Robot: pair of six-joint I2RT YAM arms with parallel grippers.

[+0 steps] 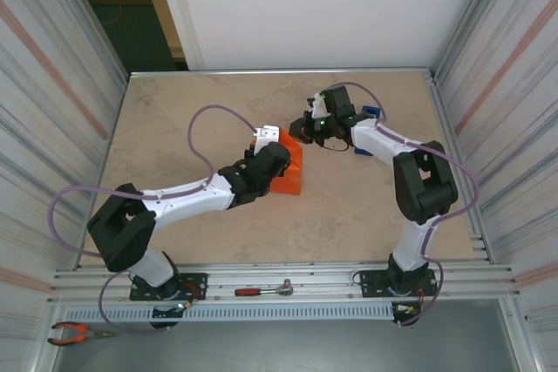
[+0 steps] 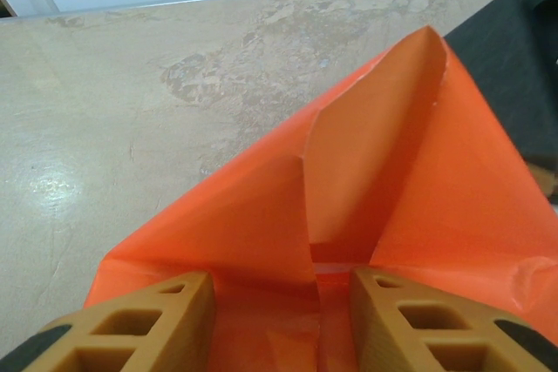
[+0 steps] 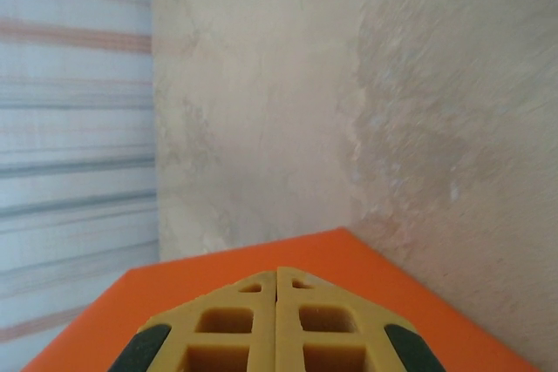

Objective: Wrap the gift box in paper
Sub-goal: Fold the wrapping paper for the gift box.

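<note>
The gift box is a bright orange parcel at the table's middle, wrapped in the paper. My left gripper reaches it from the left. In the left wrist view its tan fingers stand apart with the parcel filling the gap between them, but the left gripper is not yet shut on it. Beyond the fingers, paper flaps stand up in a folded peak. My right gripper sits at the parcel's far right end. It is shut, and an orange flap lies just past the right gripper.
A blue tape dispenser stands behind the right gripper. A red-handled tool lies on the front rail and orange pliers at the near left. Corrugated walls close both sides.
</note>
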